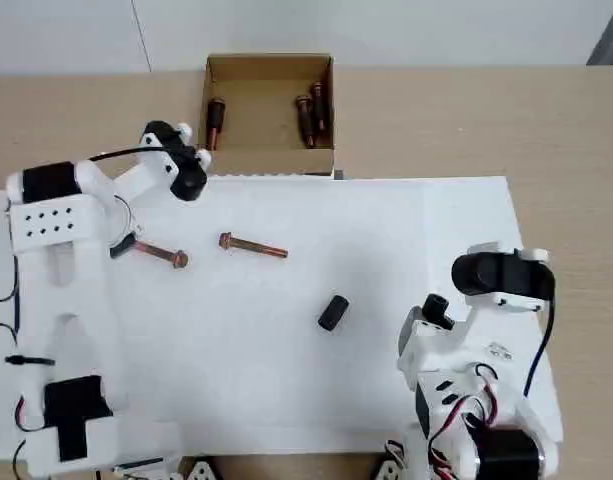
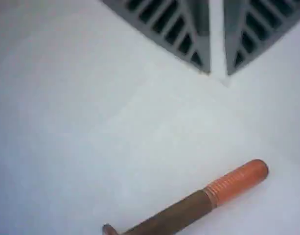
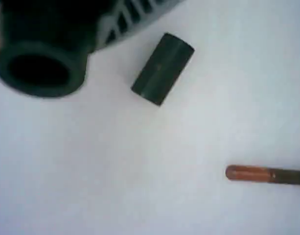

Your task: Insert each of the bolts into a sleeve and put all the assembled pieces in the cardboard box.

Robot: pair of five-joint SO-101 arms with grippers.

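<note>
Right hand point(image 3: 76, 39) gripping a sleeve point(image 3: 39, 68), bolt point(image 3: 265, 174) cut off

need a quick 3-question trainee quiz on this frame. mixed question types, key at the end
1. Count: how many assembled pieces lie in the cardboard box?
2. Pick one. The loose sleeve lies:
A. in the cardboard box
B. on the white sheet, apart from both bolts
C. slid onto a bolt
3. True or false: both bolts lie inside the cardboard box.

Key: 1. three; 2. B; 3. false, they lie on the white sheet.
</note>
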